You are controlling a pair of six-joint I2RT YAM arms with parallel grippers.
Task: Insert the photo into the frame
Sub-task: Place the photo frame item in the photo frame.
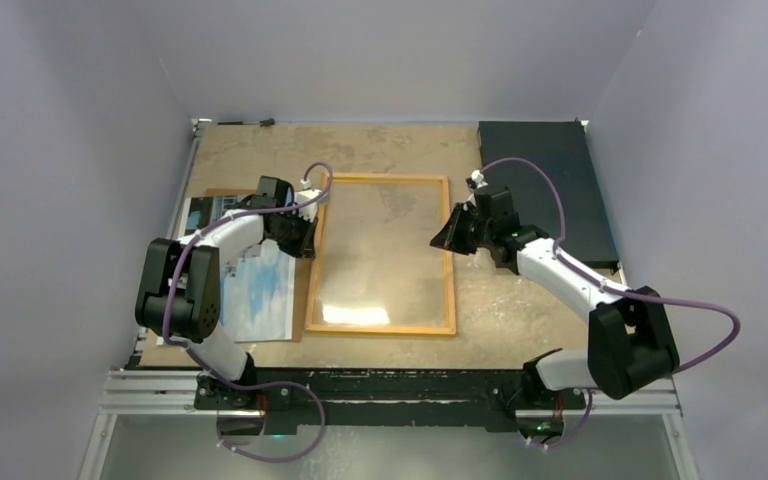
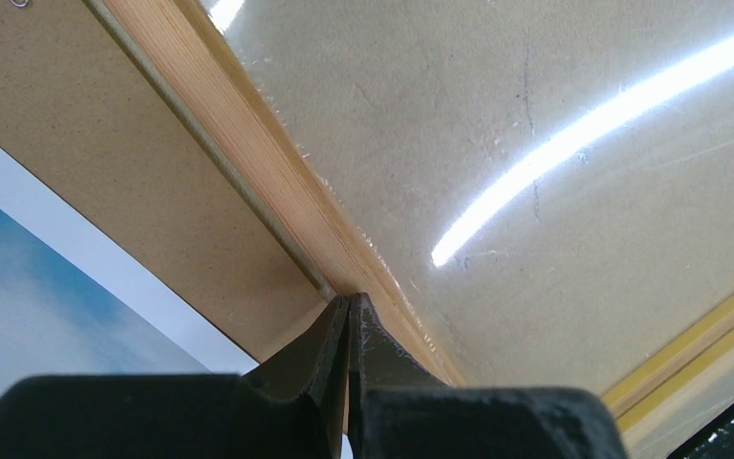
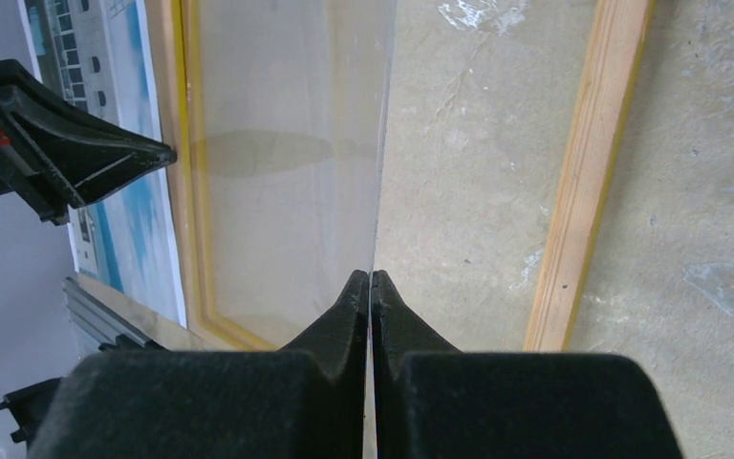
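The frame [image 1: 380, 180] lies flat mid-table with its light wood reverse up; its rails show in both wrist views [image 2: 248, 143] [image 3: 588, 172]. The photo [image 1: 260, 295] of sky and buildings rests face up to the frame's left, partly under my left arm, and its white margin [image 2: 38, 287] and far strip [image 3: 119, 220] are also visible. My left gripper [image 1: 308, 240] [image 2: 349, 301] [image 3: 170, 151] is shut, tips against the frame's left rail, with nothing seen between them. My right gripper [image 1: 438, 241] [image 3: 371, 277] is shut on the edge of the clear pane [image 3: 287, 191], just inside the right rail.
A plain brown backing board [image 1: 222, 192] [image 2: 105, 143] lies under the photo, against the frame's left rail. A dark rectangular mat [image 1: 550, 180] sits at the back right corner. Grey walls close in the table on three sides.
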